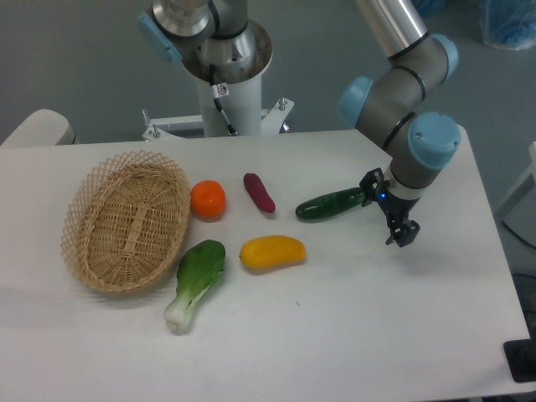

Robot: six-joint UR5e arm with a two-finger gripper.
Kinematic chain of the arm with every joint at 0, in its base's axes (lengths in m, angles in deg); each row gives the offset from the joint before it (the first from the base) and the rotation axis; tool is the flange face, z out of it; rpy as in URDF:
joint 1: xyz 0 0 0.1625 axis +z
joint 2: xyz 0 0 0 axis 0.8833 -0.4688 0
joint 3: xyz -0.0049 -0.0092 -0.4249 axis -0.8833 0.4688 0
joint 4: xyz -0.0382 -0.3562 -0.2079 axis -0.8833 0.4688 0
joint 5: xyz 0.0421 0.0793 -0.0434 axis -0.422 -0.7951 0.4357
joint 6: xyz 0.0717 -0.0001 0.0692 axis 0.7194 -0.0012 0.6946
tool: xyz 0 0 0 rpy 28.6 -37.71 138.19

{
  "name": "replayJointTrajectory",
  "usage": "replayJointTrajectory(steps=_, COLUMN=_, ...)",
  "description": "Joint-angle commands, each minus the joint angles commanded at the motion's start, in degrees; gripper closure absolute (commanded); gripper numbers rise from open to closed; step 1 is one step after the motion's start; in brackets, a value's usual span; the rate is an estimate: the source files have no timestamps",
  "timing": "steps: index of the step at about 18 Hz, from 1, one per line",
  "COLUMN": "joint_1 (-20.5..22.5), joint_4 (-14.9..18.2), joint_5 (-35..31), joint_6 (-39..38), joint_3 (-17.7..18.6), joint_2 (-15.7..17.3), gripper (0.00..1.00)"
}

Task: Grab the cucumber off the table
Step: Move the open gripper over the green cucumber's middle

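Observation:
The cucumber is dark green, glossy and slightly curved. It lies on the white table right of centre, its right tip pointing up and to the right. My gripper hangs just past that right tip, fingers pointing down and spread open, with nothing between them. One finger stands close to the cucumber's tip; whether it touches is unclear. The other fingertip is lower and to the right.
A wicker basket sits at the left. Near it lie an orange, a small purple eggplant-like piece, a yellow fruit and a bok choy. The arm's base column rises behind the table.

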State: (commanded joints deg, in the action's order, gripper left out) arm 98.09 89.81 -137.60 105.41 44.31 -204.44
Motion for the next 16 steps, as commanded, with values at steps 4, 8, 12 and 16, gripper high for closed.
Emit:
replayJointTrajectory(steps=4, joint_1=0.35, joint_4=0.0, joint_5=0.0, joint_6=1.49, joint_3=2.11, joint_2=0.88, gripper=0.0)
replayJointTrajectory(steps=8, joint_1=0.53, joint_4=-0.17, joint_5=0.0, joint_6=1.76, joint_3=3.86, joint_2=1.67, gripper=0.0)
replayJointTrajectory(steps=12, joint_1=0.53, joint_4=-0.97, joint_5=0.0, joint_6=1.76, joint_3=5.28, joint_2=2.46, gripper=0.0)
replayJointTrajectory(steps=16, joint_1=0.62, joint_4=-0.79, joint_5=-0.18, joint_6=1.58, joint_3=5.27, joint_2=3.34, gripper=0.0)
